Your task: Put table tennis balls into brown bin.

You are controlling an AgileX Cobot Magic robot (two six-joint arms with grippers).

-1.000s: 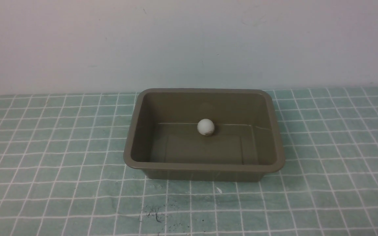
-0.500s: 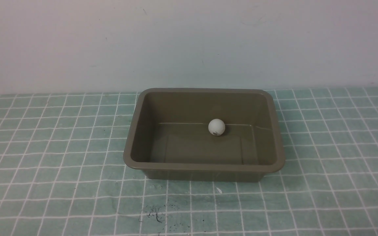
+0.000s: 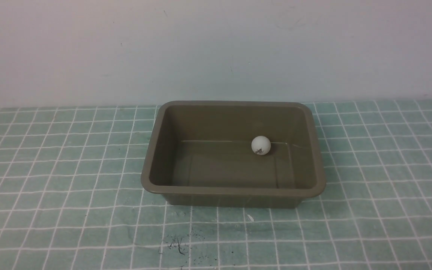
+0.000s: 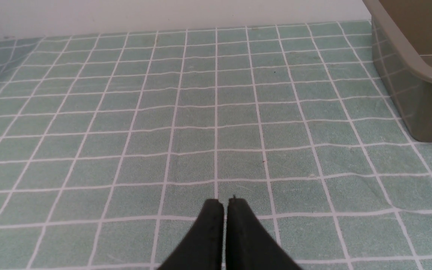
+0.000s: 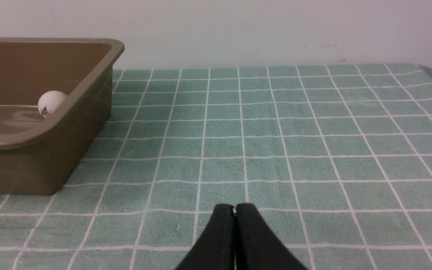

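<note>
Table (image 3: 69, 225) covered with a green cloth (image 3: 369, 210) printed in a white grid; it fills the lower part of the front frame. Dark specks and scuffs (image 3: 178, 243) mark the cloth at lower centre, with a small white fleck (image 3: 250, 217) just above them. Plain pale wall (image 3: 216, 48) across the upper frame, faintly marked.

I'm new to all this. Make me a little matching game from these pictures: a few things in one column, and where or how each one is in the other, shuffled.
Things:
1. ball
2. bin
3. left gripper
4. wall

Descriptions:
a. shut, holding nothing
b. pale, behind the table
c. olive-brown, on the checked cloth
d. white, inside the bin by its far wall

Pairs: 1-d, 2-c, 3-a, 4-b
</note>
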